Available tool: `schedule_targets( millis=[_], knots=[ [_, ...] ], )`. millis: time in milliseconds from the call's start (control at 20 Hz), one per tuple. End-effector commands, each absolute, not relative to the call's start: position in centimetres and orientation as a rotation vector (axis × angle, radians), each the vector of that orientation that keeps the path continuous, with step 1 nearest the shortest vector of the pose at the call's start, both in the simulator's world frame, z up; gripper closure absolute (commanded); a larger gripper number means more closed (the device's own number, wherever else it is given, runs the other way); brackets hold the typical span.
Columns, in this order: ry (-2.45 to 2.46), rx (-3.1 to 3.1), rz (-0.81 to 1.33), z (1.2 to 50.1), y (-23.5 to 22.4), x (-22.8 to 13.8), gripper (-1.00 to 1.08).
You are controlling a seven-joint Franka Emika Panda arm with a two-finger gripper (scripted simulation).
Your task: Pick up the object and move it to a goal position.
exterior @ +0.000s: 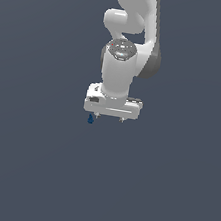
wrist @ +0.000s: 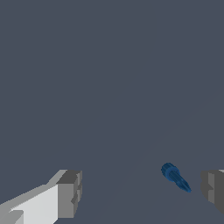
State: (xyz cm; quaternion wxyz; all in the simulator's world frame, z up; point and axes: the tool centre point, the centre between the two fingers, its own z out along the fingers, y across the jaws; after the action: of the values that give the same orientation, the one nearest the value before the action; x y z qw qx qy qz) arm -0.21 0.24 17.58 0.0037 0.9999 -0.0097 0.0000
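The claw [exterior: 109,117] hangs with its fingers [wrist: 69,194] wide apart. The blue object [wrist: 175,176] lies between them, near one finger, not touching either.

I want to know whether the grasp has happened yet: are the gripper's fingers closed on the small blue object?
No: in the wrist view the fingers stand wide apart, and the blue object lies untouched between them.

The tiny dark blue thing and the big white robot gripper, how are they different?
The tiny dark blue slim thing is far smaller than the big white robot gripper. The blue thing is thin with a rounded end; the gripper is wide and blocky. The blue thing lies between the gripper's jaws, which stand open and apart from it.
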Motion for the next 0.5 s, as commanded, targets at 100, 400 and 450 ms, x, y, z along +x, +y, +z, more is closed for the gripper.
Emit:
schedule_targets(
  millis=[100,400,450],
  knots=[
    [-0.026,3.134,0.004,17.7,0.2,-0.1,-0.92],
    [0.018,3.136,0.051,19.3,0.1,0.7,-0.92],
    [0.022,3.136,0.056,19.5,0.1,0.8,-0.92]
  ],
)
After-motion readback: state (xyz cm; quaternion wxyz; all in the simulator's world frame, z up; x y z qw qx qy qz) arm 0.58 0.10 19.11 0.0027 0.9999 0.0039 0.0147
